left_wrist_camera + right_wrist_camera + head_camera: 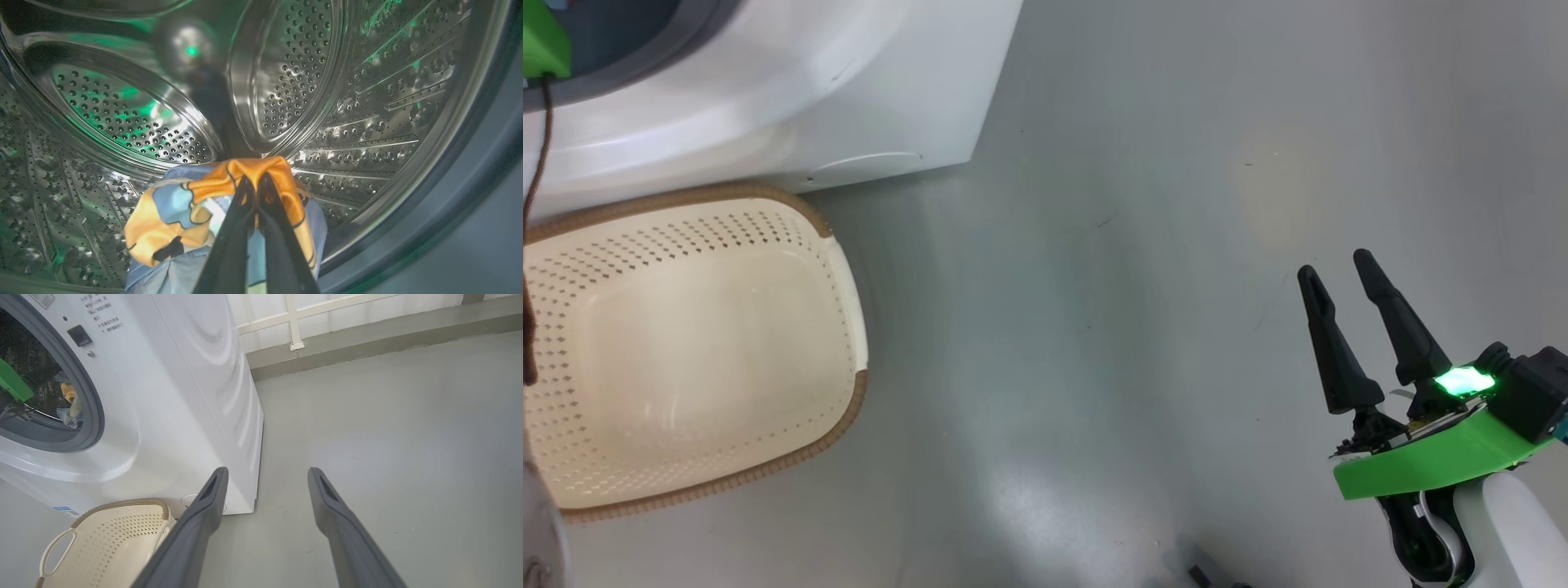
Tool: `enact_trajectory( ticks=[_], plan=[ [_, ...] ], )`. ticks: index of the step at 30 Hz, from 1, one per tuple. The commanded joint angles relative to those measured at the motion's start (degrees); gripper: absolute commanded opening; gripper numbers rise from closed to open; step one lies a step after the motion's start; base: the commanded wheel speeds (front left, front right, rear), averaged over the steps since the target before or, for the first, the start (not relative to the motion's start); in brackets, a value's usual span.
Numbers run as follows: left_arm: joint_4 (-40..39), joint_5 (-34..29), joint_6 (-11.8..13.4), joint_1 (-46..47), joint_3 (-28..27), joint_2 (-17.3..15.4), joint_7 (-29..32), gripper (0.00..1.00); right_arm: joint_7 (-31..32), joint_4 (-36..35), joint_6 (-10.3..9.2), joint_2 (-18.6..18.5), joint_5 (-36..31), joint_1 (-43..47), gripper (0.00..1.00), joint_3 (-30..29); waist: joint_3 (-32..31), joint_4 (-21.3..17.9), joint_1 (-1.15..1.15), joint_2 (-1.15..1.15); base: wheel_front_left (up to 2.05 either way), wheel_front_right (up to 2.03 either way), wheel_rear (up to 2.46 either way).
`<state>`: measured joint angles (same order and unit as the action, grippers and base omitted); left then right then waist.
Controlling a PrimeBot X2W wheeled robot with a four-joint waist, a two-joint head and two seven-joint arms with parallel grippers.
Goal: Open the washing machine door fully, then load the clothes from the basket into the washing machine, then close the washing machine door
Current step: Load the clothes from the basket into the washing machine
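Inside the steel drum (294, 65) of the washing machine (866, 73), my left gripper (255, 179) is shut, its tips pinching an orange fold of the clothes (175, 212). The light blue and orange fabric bunches around the fingers near the drum's front lip. Through the open porthole in the right wrist view I see the clothes (68, 401) low in the opening. The basket (843, 253) sits on the floor before the machine with nothing in it. My right gripper (1335, 265) hangs open over bare floor to the right. The washing machine door is out of view.
The left arm's green wrist piece (541, 41) sits at the porthole, with a brown cable (539, 147) trailing down past the basket (118, 535). Grey floor (1135, 286) stretches right of the washing machine (171, 400). A white railing and a low kerb (367, 330) close off the far side.
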<state>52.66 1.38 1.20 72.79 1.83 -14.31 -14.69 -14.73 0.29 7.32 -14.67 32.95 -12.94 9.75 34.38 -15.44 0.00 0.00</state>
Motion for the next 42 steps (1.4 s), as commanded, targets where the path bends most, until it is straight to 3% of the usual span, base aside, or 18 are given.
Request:
enact_trajectory(
  ticks=[1, 15, 16, 18, 19, 20, 30, 42],
  plan=[
    [-2.15, 0.01, 0.15, -0.52, -0.54, -3.15, -0.31, 0.00, -0.27, -0.96, 0.17, -0.65, 0.81, 1.00, 1.00, 1.23, 0.02, -0.50, 0.00, 0.00, 0.00, 0.00, 0.00],
    [10.34, 0.32, -1.10, 0.48, 1.01, -3.92, -0.31, 0.01, -0.27, -0.41, 0.17, -0.75, 1.13, 1.29, 1.00, 1.82, -0.66, -1.49, 0.00, 0.00, 0.00, 0.00, 0.00],
    [10.94, 0.32, -1.18, 0.86, 1.17, -3.94, -0.31, 0.10, -0.27, -0.38, 0.17, -0.78, 1.15, 1.31, 1.00, 1.84, -0.72, -1.45, 0.00, 0.00, 0.00, 0.00, 0.00],
    [11.55, 0.41, -1.29, 1.56, 1.36, -4.01, -0.31, 0.56, -0.27, -0.39, 0.17, -0.80, 1.17, 1.34, 1.00, 1.80, -0.75, -1.33, 0.00, 0.00, 0.00, 0.00, 0.00],
    [11.52, 0.47, -1.26, 1.79, 1.42, -4.05, -0.31, 0.89, -0.27, -0.43, 0.17, -0.79, 1.16, 1.35, 1.00, 1.73, -0.78, -1.25, 0.00, 0.00, 0.00, 0.00, 0.00],
    [11.37, 0.51, -1.07, 1.94, 1.45, -4.11, -0.31, 1.00, -0.27, -0.45, 0.17, -0.78, 1.14, 1.35, 1.00, 1.69, -0.79, -1.17, 0.00, 0.00, 0.00, 0.00, 0.00],
    [10.62, 2.12, 0.25, 0.80, 0.66, -4.13, -0.31, 1.00, -0.27, -0.55, 0.17, -0.95, 1.04, 1.32, 1.00, 1.64, -1.11, -0.41, 0.00, 0.00, 0.00, 0.00, 0.00],
    [6.94, 4.89, -0.58, -2.18, -0.95, -2.54, -0.31, 1.00, -0.27, -0.68, 0.17, -1.34, 0.82, 1.68, 1.00, 0.79, -1.62, 1.07, 0.00, 0.00, 0.00, 0.00, 0.00]
  ],
)
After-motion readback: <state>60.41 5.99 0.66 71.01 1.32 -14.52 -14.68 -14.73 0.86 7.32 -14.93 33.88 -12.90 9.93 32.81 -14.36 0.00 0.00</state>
